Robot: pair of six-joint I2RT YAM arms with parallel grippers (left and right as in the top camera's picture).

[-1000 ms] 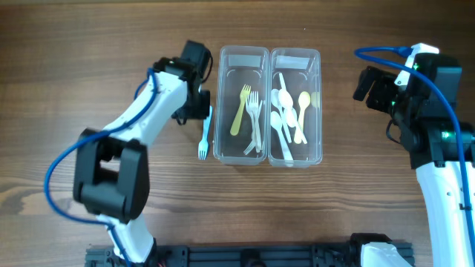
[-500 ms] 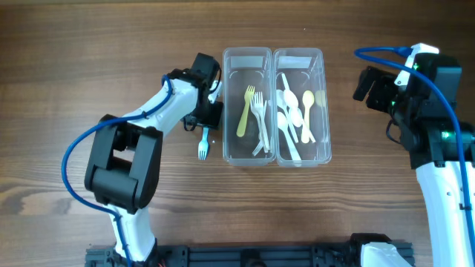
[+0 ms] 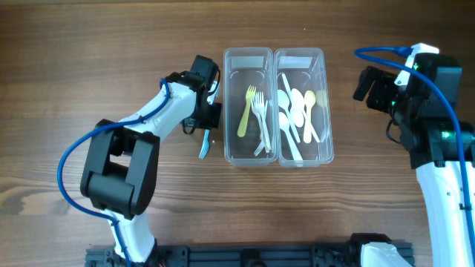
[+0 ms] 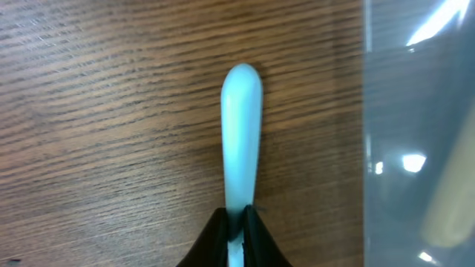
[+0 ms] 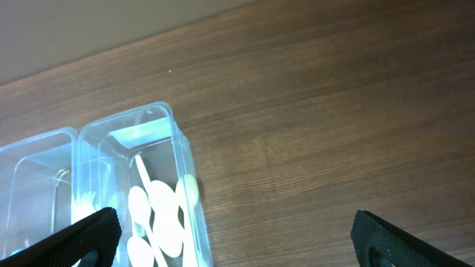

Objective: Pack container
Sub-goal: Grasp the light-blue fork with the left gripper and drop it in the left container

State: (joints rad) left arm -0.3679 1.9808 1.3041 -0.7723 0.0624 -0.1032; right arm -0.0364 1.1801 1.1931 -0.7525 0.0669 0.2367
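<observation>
Two clear plastic containers stand side by side at the table's middle. The left container (image 3: 239, 58) holds a yellow fork and white forks. The right container (image 3: 318, 59) holds white and yellow spoons. My left gripper (image 3: 205, 124) is shut on a light blue fork (image 3: 204, 145), just left of the left container; in the left wrist view the fork's handle (image 4: 241, 133) sticks out past the fingers (image 4: 237, 226) over the wood, with the container wall (image 4: 415, 133) at the right. My right gripper (image 5: 234, 237) is open and empty, off to the right of the containers.
The right container also shows in the right wrist view (image 5: 174, 141), at the lower left. Bare wooden table surrounds the containers. The blue cable of the right arm (image 3: 386, 53) loops at the far right.
The left gripper has closed in on the blue fork beside the container and lifted or tilted it slightly. The containers slid a little to the right. The right arm has not moved.
</observation>
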